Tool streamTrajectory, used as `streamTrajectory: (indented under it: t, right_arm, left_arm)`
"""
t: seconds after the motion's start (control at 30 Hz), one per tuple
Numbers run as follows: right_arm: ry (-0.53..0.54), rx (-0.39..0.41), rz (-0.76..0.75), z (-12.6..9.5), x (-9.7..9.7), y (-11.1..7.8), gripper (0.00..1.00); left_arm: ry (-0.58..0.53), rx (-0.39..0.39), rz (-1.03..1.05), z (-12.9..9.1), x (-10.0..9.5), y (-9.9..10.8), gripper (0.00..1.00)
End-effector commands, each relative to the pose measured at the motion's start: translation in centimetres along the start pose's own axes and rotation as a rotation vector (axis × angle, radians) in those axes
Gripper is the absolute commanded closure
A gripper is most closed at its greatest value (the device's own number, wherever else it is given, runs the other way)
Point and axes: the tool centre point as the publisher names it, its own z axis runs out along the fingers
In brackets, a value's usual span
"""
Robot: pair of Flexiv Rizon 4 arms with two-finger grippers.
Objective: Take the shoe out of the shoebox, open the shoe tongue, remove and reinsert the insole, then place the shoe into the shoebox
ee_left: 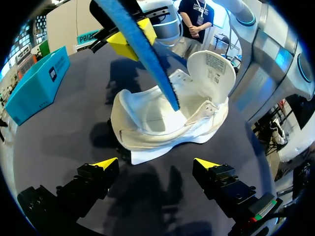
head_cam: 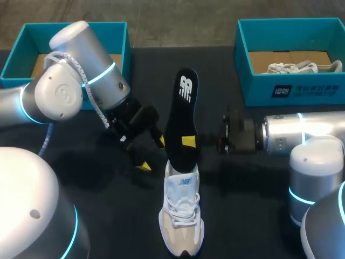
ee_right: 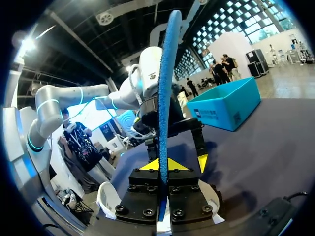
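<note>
Head view, from left to right: a teal shoebox [head_cam: 19, 59] sits at the upper left of the frame, its cardboard floor showing. The left arm comes in below it, and the left gripper [head_cam: 152, 154] hangs left of centre over the black table [head_cam: 97, 216], fingers spread wide with nothing between them. At centre the black insole [head_cam: 182, 108] stands nearly upright, its lower end tucked into the mouth of the white and beige shoe [head_cam: 182, 221]. The shoe lies at lower centre on the table, outside both boxes. The right gripper [head_cam: 188, 142] reaches in from the right and pinches the insole low down. At the upper right a second teal shoebox [head_cam: 291, 91] holds another pale shoe [head_cam: 294, 67].

Left wrist view: the shoe lies just ahead of the open fingers, tongue folded back, with the insole's blue underside slanting into it.

Right wrist view: both yellow tips press the insole's edge from either side, and the left gripper is just beyond.
</note>
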Motion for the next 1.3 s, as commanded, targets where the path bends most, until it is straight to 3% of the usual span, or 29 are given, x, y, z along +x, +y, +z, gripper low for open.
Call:
streamTrajectory:
  t: [0.03, 0.23, 0.9, 1.3]
  right_arm:
    - [-0.014, -0.003, 0.000, 0.1, 0.5, -0.1, 1.00]
    - [-0.014, -0.003, 0.000, 0.1, 0.5, -0.1, 1.00]
    - [-0.214, -0.027, -0.002, 1.7, 1.8, 0.1, 1.00]
    - [-0.228, -0.042, 0.019, 1.3, 0.3, -0.2, 1.00]
  left_arm:
    - [-0.003, -0.002, -0.001, 0.1, 0.1, 0.0, 0.00]
    - [-0.003, -0.002, -0.001, 0.1, 0.1, 0.0, 0.00]
    - [0.039, -0.040, -0.073, 2.1, 0.3, 0.5, 0.00]
    - [0.039, -0.047, -0.065, 2.3, 0.5, 0.7, 0.00]
